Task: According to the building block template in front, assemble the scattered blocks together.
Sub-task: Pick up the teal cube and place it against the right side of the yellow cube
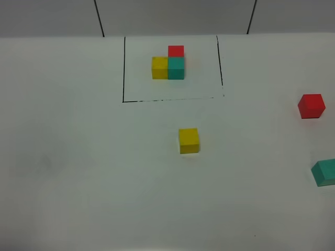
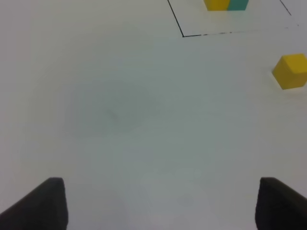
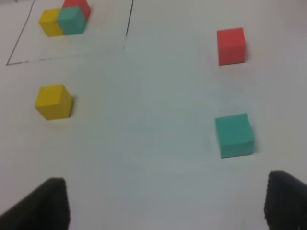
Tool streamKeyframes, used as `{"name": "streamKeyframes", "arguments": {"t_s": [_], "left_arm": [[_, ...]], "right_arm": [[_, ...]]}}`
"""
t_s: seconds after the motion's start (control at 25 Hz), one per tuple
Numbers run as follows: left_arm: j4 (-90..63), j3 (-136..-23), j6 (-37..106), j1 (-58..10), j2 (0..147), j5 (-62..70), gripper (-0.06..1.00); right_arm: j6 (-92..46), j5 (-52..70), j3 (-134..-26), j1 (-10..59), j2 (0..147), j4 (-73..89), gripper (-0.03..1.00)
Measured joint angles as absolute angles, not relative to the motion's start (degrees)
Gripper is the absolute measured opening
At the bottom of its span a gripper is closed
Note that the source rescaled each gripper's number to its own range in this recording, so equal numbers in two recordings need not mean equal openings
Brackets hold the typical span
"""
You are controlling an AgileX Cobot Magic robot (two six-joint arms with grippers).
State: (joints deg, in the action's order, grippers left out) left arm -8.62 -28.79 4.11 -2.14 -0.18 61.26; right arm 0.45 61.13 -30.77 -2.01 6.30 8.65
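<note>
Exterior high view: the building block template (image 1: 168, 65) sits at the far middle of the white table (image 1: 78, 167), inside a thin black outline (image 1: 124, 68). Its long axis runs across the table, with yellow on the left touching teal on the right. The red block stands behind the teal one, so the short leg of the L points away from me. The near line of the outline is faint and broken in places.

The scattered blocks lie apart from each other. The yellow cube (image 1: 189, 140) is near the table's middle, just in front of the outline and roughly square to it. The red cube (image 1: 311, 106) is far to the right. The teal cube (image 1: 325, 172) lies nearer than the red one, turned slightly, and the frame edge cuts it off.

Left wrist view: I see the left gripper (image 2: 160, 203) with its fingers (image 2: 41, 203) spread wide over bare table, holding nothing. Only the fingertips show. The template is clipped to a yellow and teal sliver.

Right wrist view: the right gripper (image 3: 165, 203) is likewise spread and empty, with its tips dark and blurred at the frame corners. All three loose cubes lie ahead of it.
</note>
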Motion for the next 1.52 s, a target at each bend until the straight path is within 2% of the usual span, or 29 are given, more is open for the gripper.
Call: {"name": "streamKeyframes", "arguments": {"t_s": [0.08,0.36,0.48,0.8,0.92,1.12,1.52], "left_arm": [[-8.62,-28.79,4.11,-2.14,-0.18,61.26,0.86],[-8.62,-28.79,4.11,-2.14,-0.18,61.26,0.86],[-8.62,-28.79,4.11,-2.14,-0.18,61.26,0.86],[-8.62,-28.79,4.11,-2.14,-0.18,61.26,0.86],[-8.62,-28.79,4.11,-2.14,-0.18,61.26,0.86],[-8.62,-28.79,4.11,-2.14,-0.18,61.26,0.86],[-8.62,-28.79,4.04,-2.14,-0.18,61.26,0.86]], "right_arm": [[0.45,60.67,-31.66,-2.01,11.07,8.59,0.69],[0.39,56.43,-34.38,-2.01,34.71,7.39,0.87],[0.00,54.01,-35.65,-2.01,45.57,5.33,0.91],[0.00,48.04,-39.45,-2.07,64.32,-0.60,0.92],[0.00,43.45,-39.51,-4.17,68.79,-1.65,0.92],[-7.00,39.38,-39.53,-7.65,76.40,3.67,0.92],[-14.05,35.09,-39.57,-8.47,88.68,3.69,0.92]]}}
